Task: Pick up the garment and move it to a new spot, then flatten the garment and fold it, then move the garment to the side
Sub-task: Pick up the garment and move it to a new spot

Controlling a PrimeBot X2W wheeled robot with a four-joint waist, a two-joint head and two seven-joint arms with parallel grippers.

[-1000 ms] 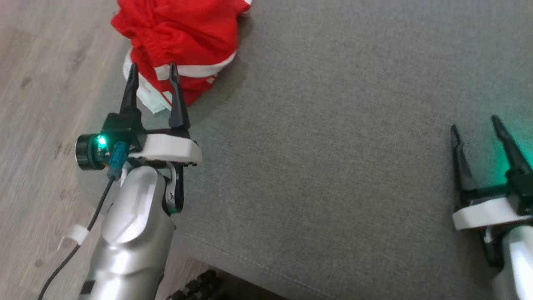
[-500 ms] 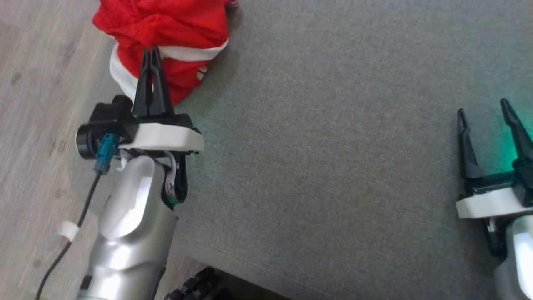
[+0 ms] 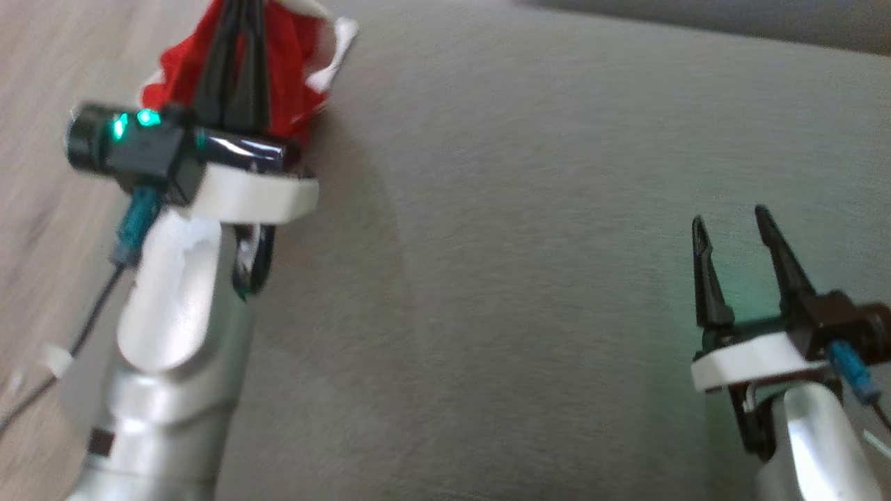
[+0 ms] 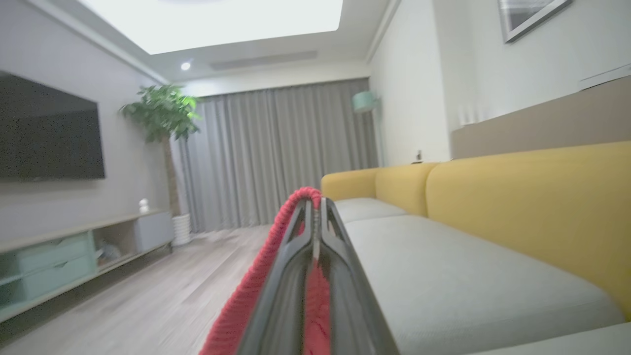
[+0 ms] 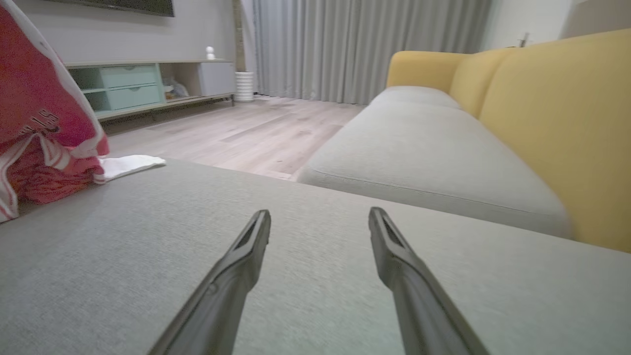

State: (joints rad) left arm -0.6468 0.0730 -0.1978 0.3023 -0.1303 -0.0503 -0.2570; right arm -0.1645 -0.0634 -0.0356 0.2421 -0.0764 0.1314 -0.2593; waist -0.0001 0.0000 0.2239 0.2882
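Garment [image 3: 296, 97] pinched between closed left fingers [image 3: 252, 76], near tips.

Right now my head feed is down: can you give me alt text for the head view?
The left gripper, at the upper left, is shut on the bunched red and white garment at the left edge of a grey cushion, beside wood floor. The right gripper hangs open over bare cushion at the lower right.
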